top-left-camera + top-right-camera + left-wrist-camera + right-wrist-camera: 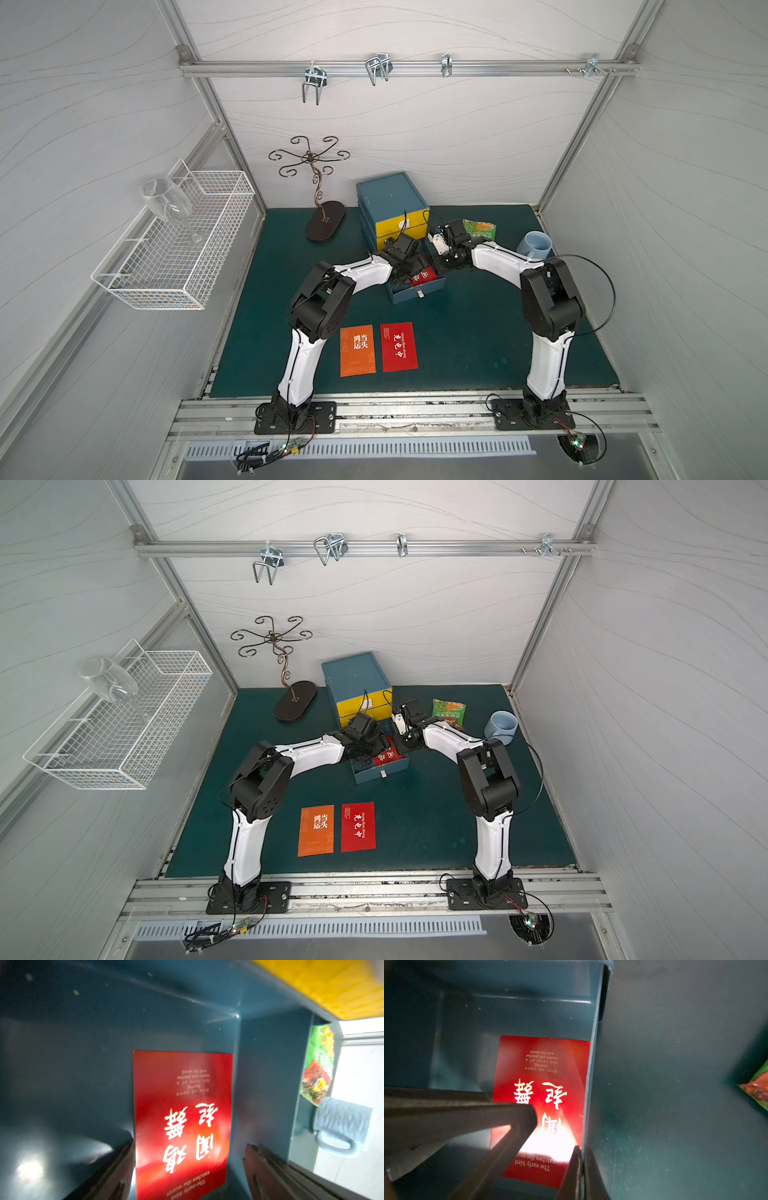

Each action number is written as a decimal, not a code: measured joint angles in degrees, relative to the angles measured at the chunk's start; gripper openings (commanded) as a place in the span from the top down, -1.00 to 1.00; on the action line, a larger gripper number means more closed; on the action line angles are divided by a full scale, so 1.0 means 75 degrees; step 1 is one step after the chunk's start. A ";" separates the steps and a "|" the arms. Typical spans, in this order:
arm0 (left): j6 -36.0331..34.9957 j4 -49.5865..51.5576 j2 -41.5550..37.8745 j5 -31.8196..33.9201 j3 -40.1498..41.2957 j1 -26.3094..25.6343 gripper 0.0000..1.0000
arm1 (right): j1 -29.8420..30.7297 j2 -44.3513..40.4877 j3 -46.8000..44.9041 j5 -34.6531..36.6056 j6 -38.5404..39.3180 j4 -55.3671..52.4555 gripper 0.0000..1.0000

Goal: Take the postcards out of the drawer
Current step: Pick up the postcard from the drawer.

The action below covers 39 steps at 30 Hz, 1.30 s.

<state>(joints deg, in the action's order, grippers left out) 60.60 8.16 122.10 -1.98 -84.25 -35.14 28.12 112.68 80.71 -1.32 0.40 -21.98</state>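
**One red postcard in the open drawer, two cards out on the mat**

Location of task items: The blue drawer [419,293] stands pulled out from the foot of the blue cabinet [392,195], at the centre of both top views. It sits below the closed yellow drawer [401,226]. Inside it a red postcard [182,1115] with white Chinese characters lies on the floor, one long edge along a side wall. In both top views only a corner of this card shows between the two arms [388,754].

An orange postcard [357,350] and a second red postcard [399,347] lie flat on the green mat [478,332]. They sit side by side but apart, at the lower centre of both top views and well clear of the drawer.

Grippers: The left gripper [190,1144] is down inside the drawer. In the left wrist view its fingers [266,1172] stand wide apart, one on each side of the card's near end. Contact with the card cannot be confirmed.

The right gripper [583,1167] is closed, and the right wrist view shows the drawer's thin side wall pinched between its fingertips, beside the card.

Other items: A green snack packet [480,229] and a light blue mug [535,247] rest on the mat to the right of the cabinet, outside the drawer.
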 measured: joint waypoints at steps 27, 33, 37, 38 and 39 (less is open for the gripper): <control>0.0149 -0.2101 -0.0146 -0.0522 0.1040 0.0073 -0.64 | 0.0003 0.0000 0.0000 0.0338 -0.0012 0.0064 1.00; 0.0207 -0.2460 -0.0143 -0.0717 0.1154 0.0108 -0.64 | -0.0003 0.0000 0.0000 0.0449 -0.0009 0.0067 1.00; 0.0207 -0.2576 -0.0143 -0.0787 0.1195 0.0117 -0.64 | -0.0009 0.0000 0.0000 0.0493 0.0003 0.0067 1.00; 0.0207 -0.2602 -0.0143 -0.0801 0.1201 0.0117 -0.64 | -0.0009 0.0000 0.0000 0.0498 0.0003 0.0067 1.00; 0.0210 -0.2640 -0.0143 -0.0831 0.1218 0.0119 -0.63 | -0.0009 0.0000 0.0000 0.0510 0.0006 0.0067 1.00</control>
<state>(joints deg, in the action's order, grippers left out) 62.17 -11.64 121.03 -8.21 -75.11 -34.24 28.05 112.68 80.71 2.50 0.45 -21.47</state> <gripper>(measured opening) 0.820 0.061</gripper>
